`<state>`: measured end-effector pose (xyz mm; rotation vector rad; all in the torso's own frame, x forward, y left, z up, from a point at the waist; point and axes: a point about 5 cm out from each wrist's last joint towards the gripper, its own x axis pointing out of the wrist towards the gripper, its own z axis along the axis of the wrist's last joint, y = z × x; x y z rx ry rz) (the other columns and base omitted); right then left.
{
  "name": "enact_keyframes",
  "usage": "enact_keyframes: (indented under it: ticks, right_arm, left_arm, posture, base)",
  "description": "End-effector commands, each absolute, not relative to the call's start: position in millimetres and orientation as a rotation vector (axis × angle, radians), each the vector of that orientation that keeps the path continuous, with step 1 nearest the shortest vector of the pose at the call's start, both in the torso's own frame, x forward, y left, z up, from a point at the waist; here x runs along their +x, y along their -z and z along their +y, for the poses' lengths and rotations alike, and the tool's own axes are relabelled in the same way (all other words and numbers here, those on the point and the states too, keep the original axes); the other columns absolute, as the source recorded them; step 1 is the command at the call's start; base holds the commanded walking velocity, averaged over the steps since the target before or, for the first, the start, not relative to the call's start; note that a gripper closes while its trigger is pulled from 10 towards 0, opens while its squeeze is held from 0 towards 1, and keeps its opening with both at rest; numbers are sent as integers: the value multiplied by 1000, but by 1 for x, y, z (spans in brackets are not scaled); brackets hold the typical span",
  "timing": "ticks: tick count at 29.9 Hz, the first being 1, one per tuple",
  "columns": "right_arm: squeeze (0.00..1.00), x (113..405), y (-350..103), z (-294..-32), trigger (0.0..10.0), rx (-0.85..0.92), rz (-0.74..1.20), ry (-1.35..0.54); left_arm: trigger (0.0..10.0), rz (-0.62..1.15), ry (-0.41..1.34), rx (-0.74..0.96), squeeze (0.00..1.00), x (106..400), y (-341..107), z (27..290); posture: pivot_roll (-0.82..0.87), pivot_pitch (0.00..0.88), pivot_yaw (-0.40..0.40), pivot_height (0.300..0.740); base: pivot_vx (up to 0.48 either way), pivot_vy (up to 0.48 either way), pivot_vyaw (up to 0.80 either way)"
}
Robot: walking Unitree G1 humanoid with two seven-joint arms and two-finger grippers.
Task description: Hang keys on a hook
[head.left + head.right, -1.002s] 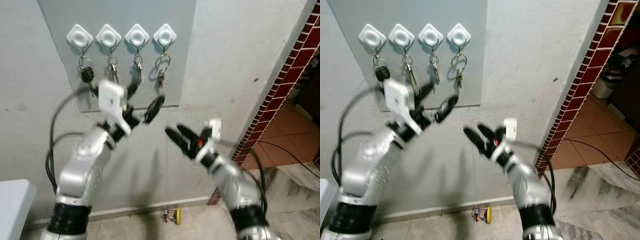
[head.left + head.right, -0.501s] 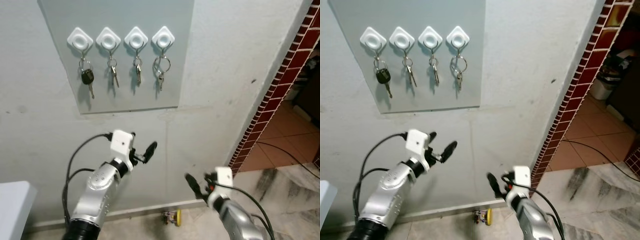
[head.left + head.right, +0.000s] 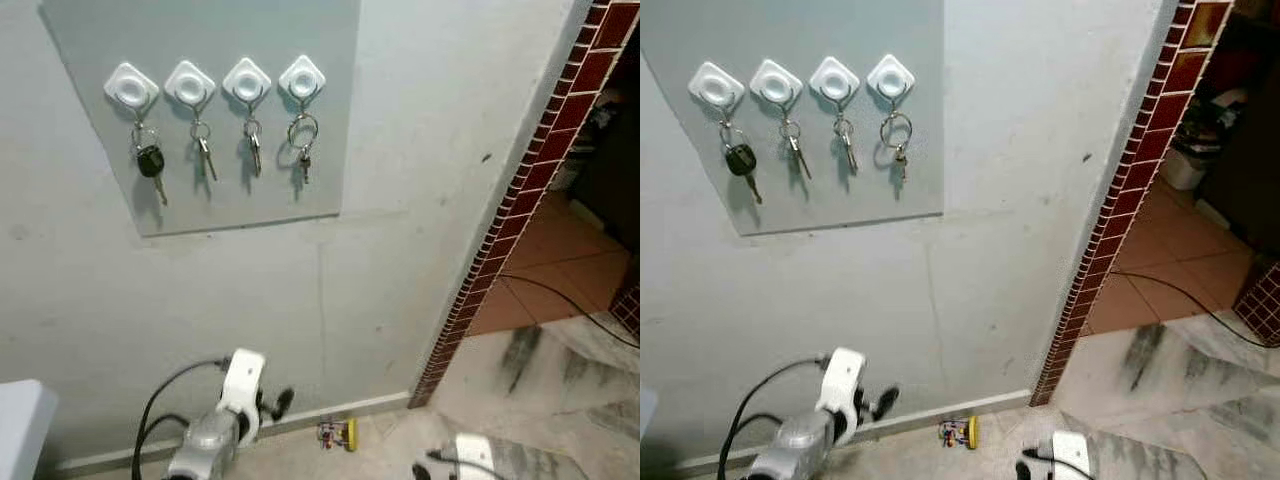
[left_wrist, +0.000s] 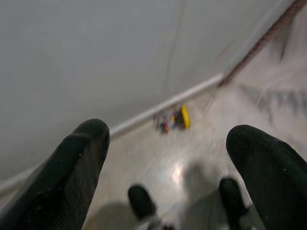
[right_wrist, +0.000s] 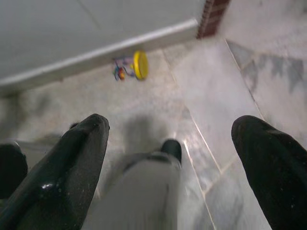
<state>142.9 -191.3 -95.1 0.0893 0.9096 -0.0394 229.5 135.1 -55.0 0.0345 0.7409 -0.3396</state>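
Grey panel [image 3: 250, 190] on wall carries four white hooks [image 3: 189, 83] in a row. Each hook holds keys: black-headed car key [image 3: 150, 161] on the leftmost, plain keys [image 3: 204, 152] on the two middle ones, large ring with keys [image 3: 301, 133] on the rightmost.

Left tool [image 4: 168, 158] lowered but still well above the floor, fingers [image 4: 72, 167] wide apart, empty. Right tool [image 5: 172, 158] also lowered, fingers [image 5: 72, 163] wide apart, empty.

Small yellow toy [image 3: 338, 434] lies on floor [image 3: 560, 400] against the skirting, below the panel. Red brick pillar [image 3: 520, 200] to the right.
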Motion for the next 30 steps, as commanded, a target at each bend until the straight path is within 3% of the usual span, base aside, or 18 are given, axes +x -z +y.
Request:
enact_keyframes:
  ticks: [1,2,3,4,5,10,30]
  right_arm:
    - [1000,133,99,-192,10000,86,952,65]
    - [965,128,101,-193,10000,84,973,78]
    - [86,124,103,-193,10000,89,986,87]
    - [86,122,104,-193,10000,94,994,92]
    - [0,118,105,-193,10000,102,1014,108]
    - [0,113,108,-189,10000,103,1040,92]
    - [0,104,111,-185,10000,50,1087,57]
  left_arm:
    - [10000,809,317,64,0,215,66,142]
    - [10000,837,306,63,0,208,70,144]
    - [10000,858,300,71,0,203,73,146]
    - [10000,871,297,77,0,200,75,147]
    - [10000,896,291,85,0,194,79,149]
    - [10000,935,281,88,0,181,86,151]
    - [10000,955,296,127,0,175,89,150]
  posture:
    - [-50,0,23,740]
    - [-46,0,19,740]
    - [-46,0,19,740]
    - [-41,0,14,740]
    - [-41,0,14,740]
    - [-37,0,3,740]
    - [-15,0,-8,740]
  base:
    - [0,0,0]
    - [0,0,0]
    - [0,0,0]
    - [0,0,0]
    - [0,0,0]
    - [0,0,0]
    - [0,0,0]
